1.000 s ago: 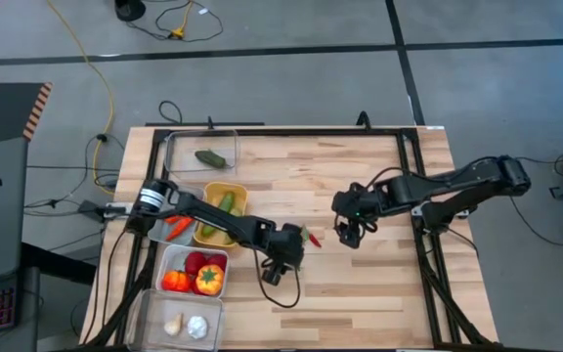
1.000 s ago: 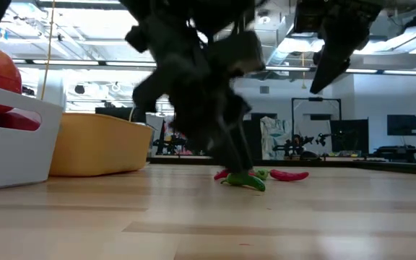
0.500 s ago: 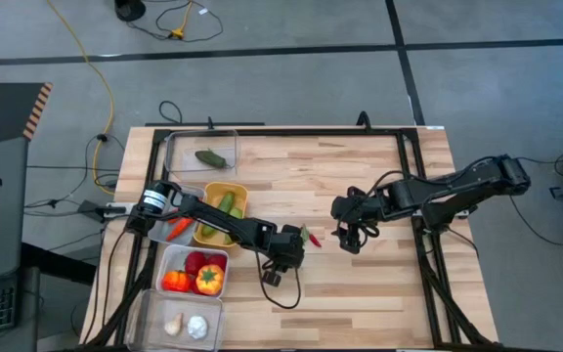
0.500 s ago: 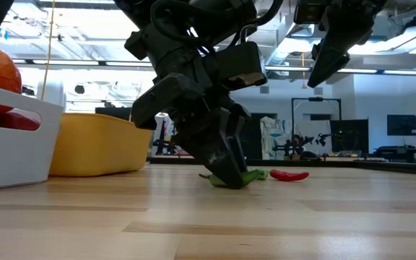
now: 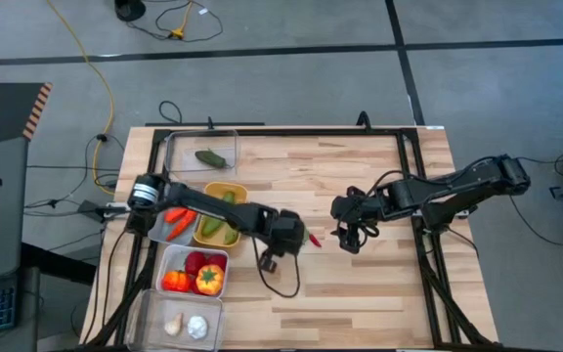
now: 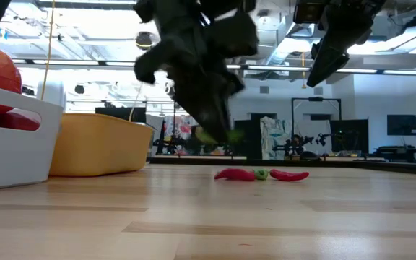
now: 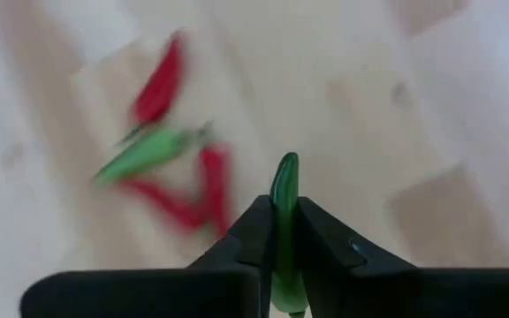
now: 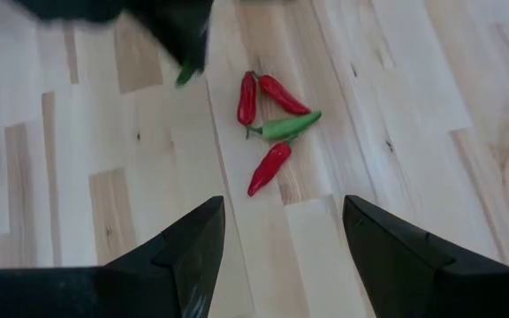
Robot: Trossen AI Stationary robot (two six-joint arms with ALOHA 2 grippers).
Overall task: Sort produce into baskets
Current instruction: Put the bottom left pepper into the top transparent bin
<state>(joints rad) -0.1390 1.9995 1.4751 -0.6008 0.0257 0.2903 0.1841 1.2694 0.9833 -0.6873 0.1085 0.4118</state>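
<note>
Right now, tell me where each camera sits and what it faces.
High: overhead, straight down on table, both arms.
Low: table height, level across; left gripper lifting a green chilli.
Left wrist: past its fingers, shut on that chilli.
Right wrist: over open right gripper.
Both wrist views share the chilli pile.

A green chilli (image 7: 283,190) is being held pinched between the closed fingers of the left gripper (image 7: 279,231), its tip poking out, raised above the bench (image 5: 360,284). Three red chillies (image 8: 268,167) and another green chilli (image 8: 288,126) are lying touching in a small cluster on the wood at 3 o'clock of that gripper.
</note>
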